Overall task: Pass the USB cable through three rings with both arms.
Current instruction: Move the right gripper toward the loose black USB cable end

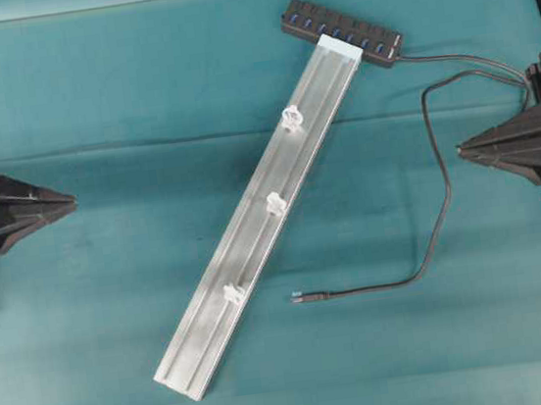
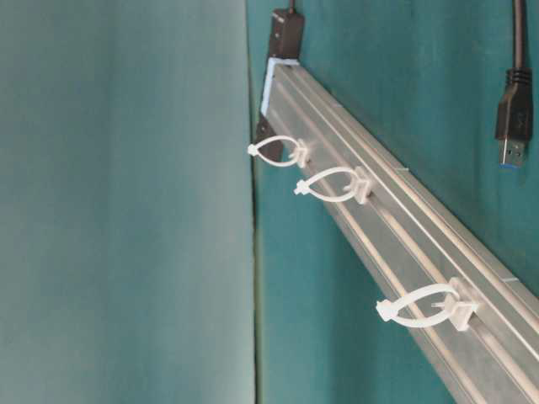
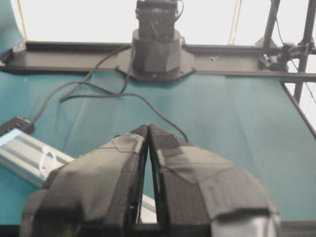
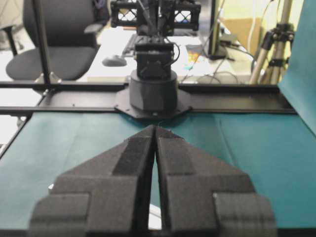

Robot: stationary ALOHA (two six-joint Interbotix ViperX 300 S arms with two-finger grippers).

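Observation:
The black USB cable (image 1: 437,212) runs from the hub down the right side of the mat and ends in a small plug (image 1: 305,297) lying right of the rail's lower part; the plug also shows in the table-level view (image 2: 514,118). Three white rings (image 1: 291,117) (image 1: 275,202) (image 1: 232,293) stand along the silver rail (image 1: 255,234); they also show in the table-level view (image 2: 282,151) (image 2: 333,185) (image 2: 425,310). My left gripper (image 1: 71,199) is shut and empty at the left edge, tips together (image 3: 148,126). My right gripper (image 1: 460,150) is shut and empty at the right edge, tips together (image 4: 155,127).
A black multi-port hub (image 1: 341,33) with blue ports lies at the rail's far end. The teal mat (image 1: 116,310) covers the table. The opposite arm's base (image 3: 157,49) stands across the mat in the left wrist view, and likewise in the right wrist view (image 4: 154,89).

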